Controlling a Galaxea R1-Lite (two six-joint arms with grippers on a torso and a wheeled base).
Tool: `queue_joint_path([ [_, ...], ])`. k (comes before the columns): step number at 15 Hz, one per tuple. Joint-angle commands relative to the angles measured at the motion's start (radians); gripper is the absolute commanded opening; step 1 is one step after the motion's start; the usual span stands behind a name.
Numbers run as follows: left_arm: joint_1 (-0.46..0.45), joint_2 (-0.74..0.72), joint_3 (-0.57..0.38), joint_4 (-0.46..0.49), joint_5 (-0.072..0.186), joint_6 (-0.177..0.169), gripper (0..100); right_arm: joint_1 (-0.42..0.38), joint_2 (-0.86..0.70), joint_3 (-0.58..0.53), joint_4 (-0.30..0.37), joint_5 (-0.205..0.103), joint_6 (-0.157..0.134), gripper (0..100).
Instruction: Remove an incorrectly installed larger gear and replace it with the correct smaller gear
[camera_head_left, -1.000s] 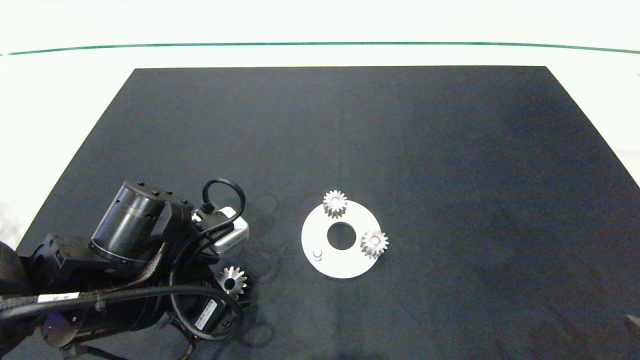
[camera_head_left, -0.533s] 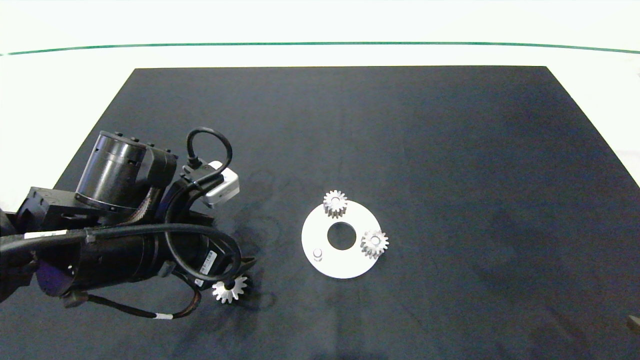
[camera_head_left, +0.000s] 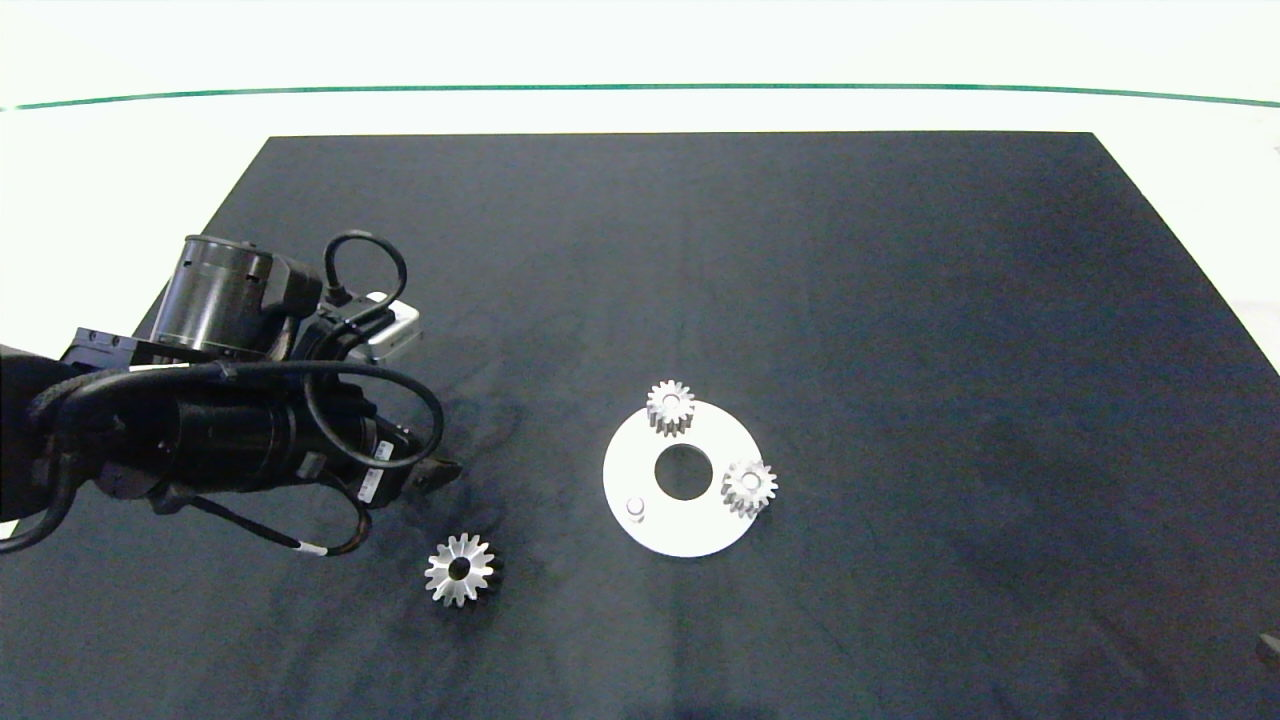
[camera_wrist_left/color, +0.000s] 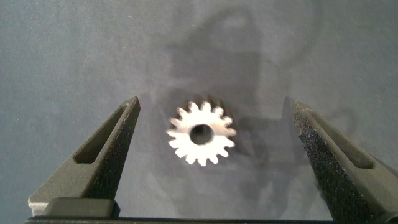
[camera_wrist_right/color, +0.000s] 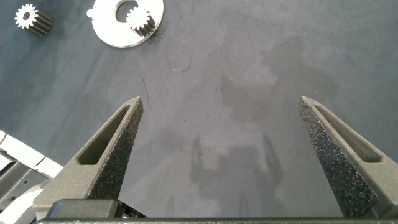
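Fingers of my left gripper spread wide above the larger gear, now released flat on open black mat, clear of the white disc.

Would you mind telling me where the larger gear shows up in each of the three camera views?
Head view: the larger gear lies flat on the black mat, left of the white disc.
Left wrist view: centred between the open left gripper fingers, untouched.
Right wrist view: far corner, beside the same disc.
Shared landmark: the white disc.
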Motion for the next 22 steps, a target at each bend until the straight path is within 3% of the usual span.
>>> queue_joint_path([
  [1, 0.028, 0.022, -0.016, 0.002, -0.013, 0.003, 100, 0.001, 0.003, 0.0, 0.001, 0.001, -0.001, 100],
  [8, 0.045, 0.023, -0.005, 0.002, -0.013, 0.005, 100, -0.001, 0.0, 0.0, 0.001, -0.001, -0.001, 100],
  [16, 0.093, 0.028, 0.012, 0.003, -0.016, 0.051, 100, 0.001, 0.001, 0.0, 0.0, -0.001, -0.001, 100],
  [22, 0.093, 0.028, 0.009, 0.003, -0.017, 0.054, 96, -0.001, 0.003, 0.0, 0.0, -0.001, -0.001, 100],
])
